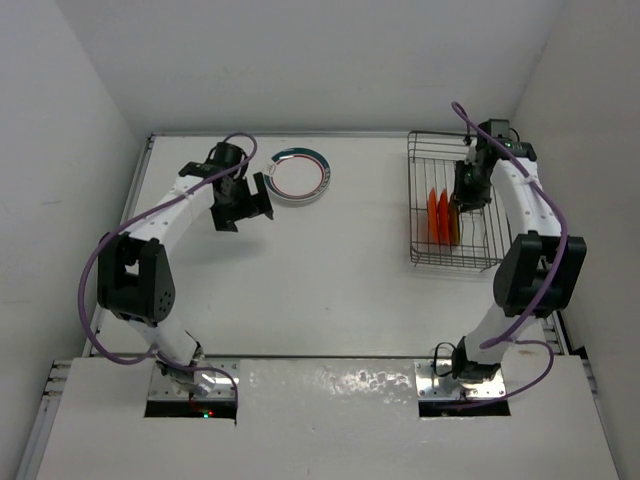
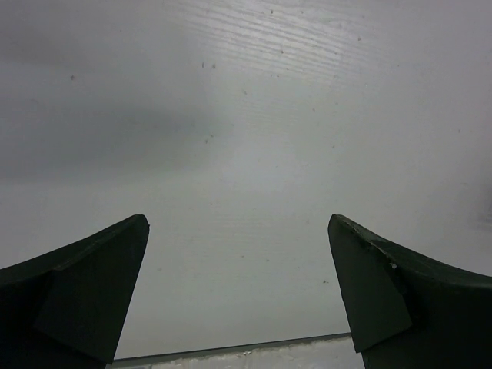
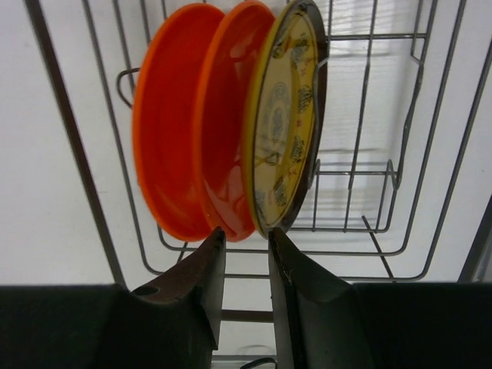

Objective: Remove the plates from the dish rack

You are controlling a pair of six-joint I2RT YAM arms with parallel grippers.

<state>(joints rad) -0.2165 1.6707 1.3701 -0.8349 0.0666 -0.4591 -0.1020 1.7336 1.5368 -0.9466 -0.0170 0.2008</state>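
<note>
A matte white tabletop [image 1: 330,290] is boxed by plain white walls [image 1: 300,60] left, far and right. A glossy white panel [image 1: 330,425] lies near.

Robot lab test cell: plain white walls [image 1: 60,120] round bare table [image 1: 330,290] w/ 2 bolted arms [image 1: 165,213].

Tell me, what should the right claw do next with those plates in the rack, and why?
Probably squeeze firmly onto the rim before any lift. The right claw has its tips at the rim of the yellow plate, with a narrow gap showing between them; a firm pinch isn't evident.
</note>
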